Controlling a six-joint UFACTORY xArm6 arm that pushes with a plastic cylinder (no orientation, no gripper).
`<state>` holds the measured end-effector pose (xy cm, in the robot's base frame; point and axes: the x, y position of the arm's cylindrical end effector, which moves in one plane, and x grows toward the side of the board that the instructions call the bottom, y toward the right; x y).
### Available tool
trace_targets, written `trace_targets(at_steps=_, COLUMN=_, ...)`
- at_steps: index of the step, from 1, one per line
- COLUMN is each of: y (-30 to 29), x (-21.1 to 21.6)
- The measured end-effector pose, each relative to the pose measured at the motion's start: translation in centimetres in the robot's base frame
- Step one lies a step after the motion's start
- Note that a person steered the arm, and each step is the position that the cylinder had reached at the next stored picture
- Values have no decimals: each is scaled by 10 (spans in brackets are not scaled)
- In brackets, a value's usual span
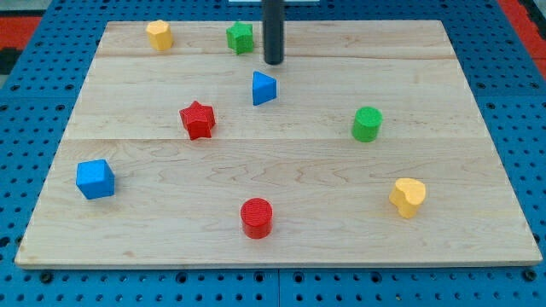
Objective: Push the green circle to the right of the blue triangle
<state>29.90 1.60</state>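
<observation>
Eight blocks we counted, two per colour, the green circle lying well right of the blue triangle, with our tip bare of any pincer just above that triangle.

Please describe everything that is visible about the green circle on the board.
The green circle is a short, upright cylinder in bright green, with a flat round top and ribbed-looking sides; it looks like plastic. It stands on the wooden board, in the view's right half, about mid-height. Nothing touches it. The blue triangle lies to the view's left of it and slightly higher. My tip is far from it, just above the blue triangle.
</observation>
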Motion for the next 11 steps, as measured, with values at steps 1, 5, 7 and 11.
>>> trace_targets(at_steps=1, y=100, x=38)
trace_targets(at_steps=5, y=47, x=112)
trace_targets(at_steps=7, y=36, x=87)
trace_targets(at_steps=11, y=26, x=42)
